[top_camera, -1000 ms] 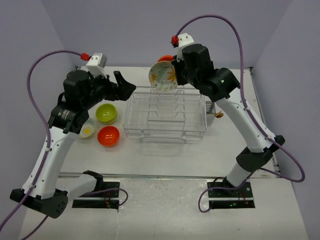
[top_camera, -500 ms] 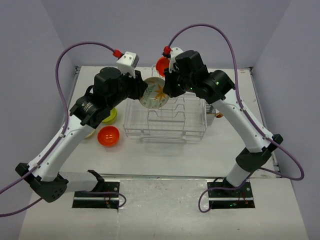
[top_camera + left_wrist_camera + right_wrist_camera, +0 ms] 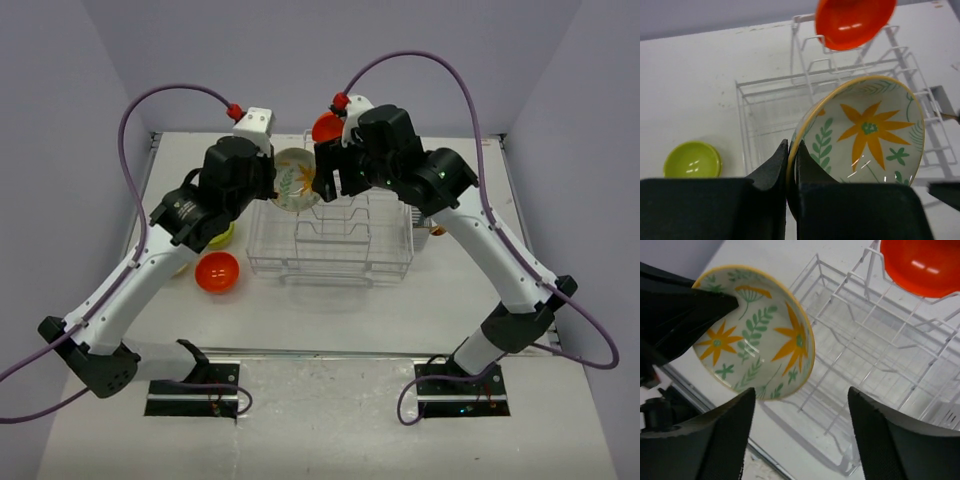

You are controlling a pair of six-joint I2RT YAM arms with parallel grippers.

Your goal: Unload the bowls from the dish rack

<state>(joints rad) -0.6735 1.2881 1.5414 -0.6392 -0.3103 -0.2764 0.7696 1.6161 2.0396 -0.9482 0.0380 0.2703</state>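
The left claw [image 3: 791,156] is pinched shut on the rim of the flowered bowl [image 3: 865,132], which hangs tilted just ahead of its fingers, above the dish rack [image 3: 330,245]; I'd say it grips the edge to take the bowl over from the right claw. The right claw [image 3: 800,405] faces it, spread wide and gripping nothing. An orange bowl [image 3: 852,22] waits in the slots beyond both.
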